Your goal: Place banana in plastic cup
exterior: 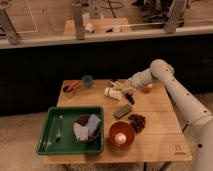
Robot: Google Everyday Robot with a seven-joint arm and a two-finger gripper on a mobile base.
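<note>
Claw [126,88] low over the counter [160,125], just beside the tipped white cup [112,93], and I can't tell whether it is wide or clamped. Banana [118,84] looks like the pale sliver right at it. Blue plastic cup [87,80] stands upright further left, inside hidden. Orange-brown bowl [121,136] holds a white lump, and the green tray [47,146] carries a fork [59,128].

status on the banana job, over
gripper low at table's back centre, beside tipped white cup. plastic cup upright further left. banana not clearly seen. white cup lies between gripper and plastic cup.
</note>
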